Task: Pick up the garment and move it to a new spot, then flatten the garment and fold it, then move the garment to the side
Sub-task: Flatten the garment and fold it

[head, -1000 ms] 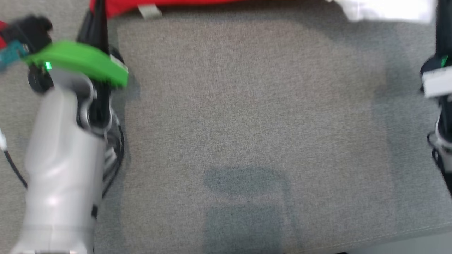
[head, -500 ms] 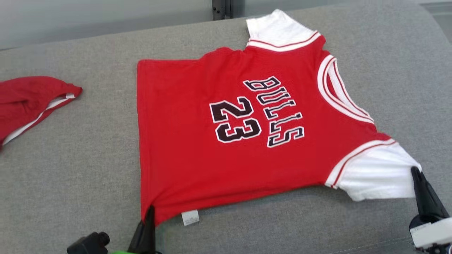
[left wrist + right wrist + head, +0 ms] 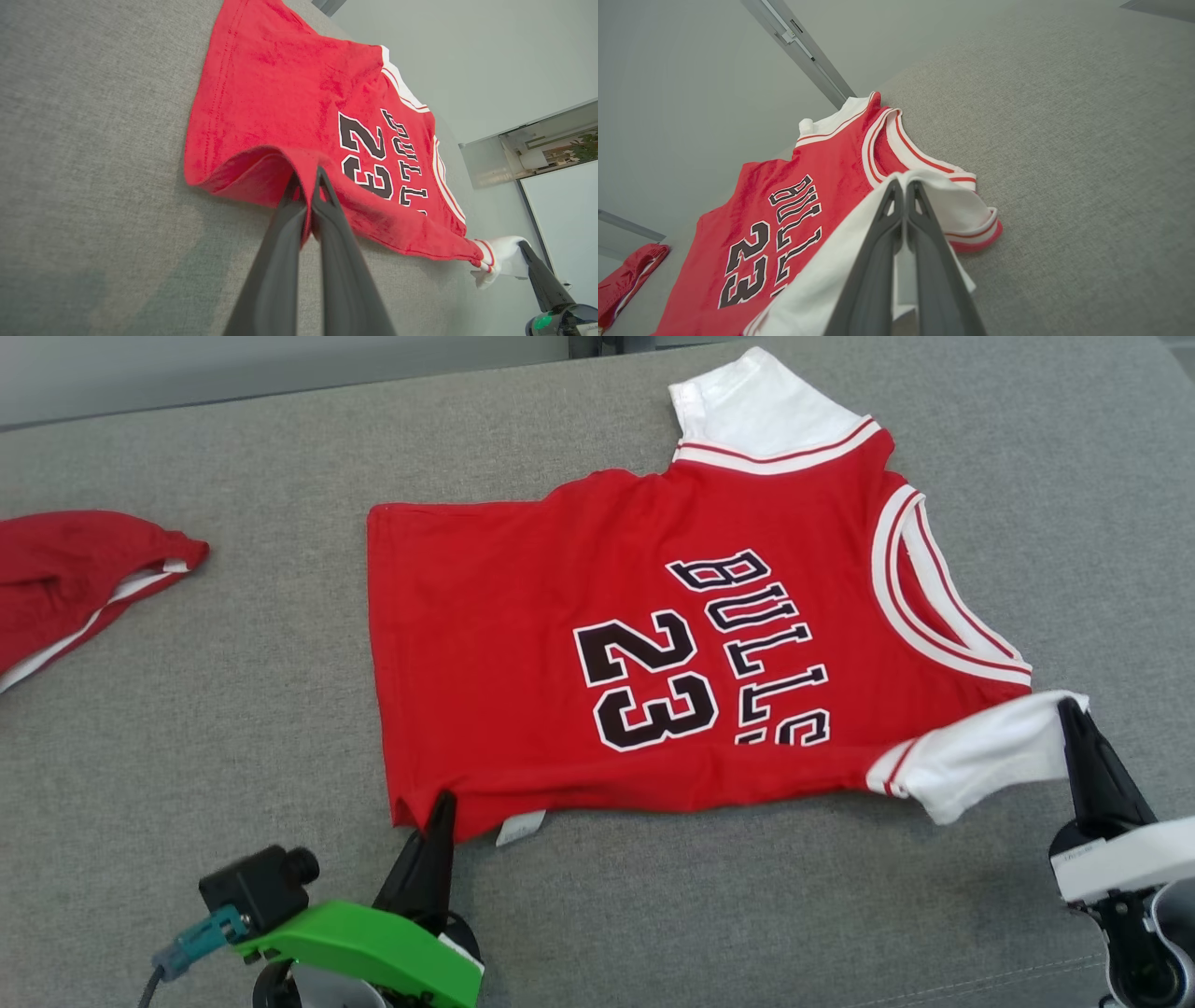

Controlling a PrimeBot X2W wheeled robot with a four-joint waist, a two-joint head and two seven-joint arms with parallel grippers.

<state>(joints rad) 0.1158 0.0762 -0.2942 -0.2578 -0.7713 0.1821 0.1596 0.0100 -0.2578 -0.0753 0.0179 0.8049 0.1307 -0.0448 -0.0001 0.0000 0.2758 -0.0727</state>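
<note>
— What has shifted?

— The near edge of the shirt (image 3: 523,616) has come up off the couch (image 3: 233,737) and moved toward the couch's far edge. The last letter of the print is now half hidden behind the raised edge.

— Walk me across, left to right.

— By the couch's left edge lies a second red garment (image 3: 65,579), well apart. Next comes the left gripper (image 3: 444,803), fingers pressed together on the shirt's near hem corner, beside the small white tag (image 3: 520,828). The shirt sits mid-couch, hem left and collar right, so its long axis runs along the couch's near edge. At the right, the right gripper (image 3: 1069,709) pinches the near white sleeve (image 3: 980,751).

— And the fold?

— I'd judge both arms must carry that near long edge straight away from the robot, together. Each arm holds its own end, and neither is better placed.
</note>
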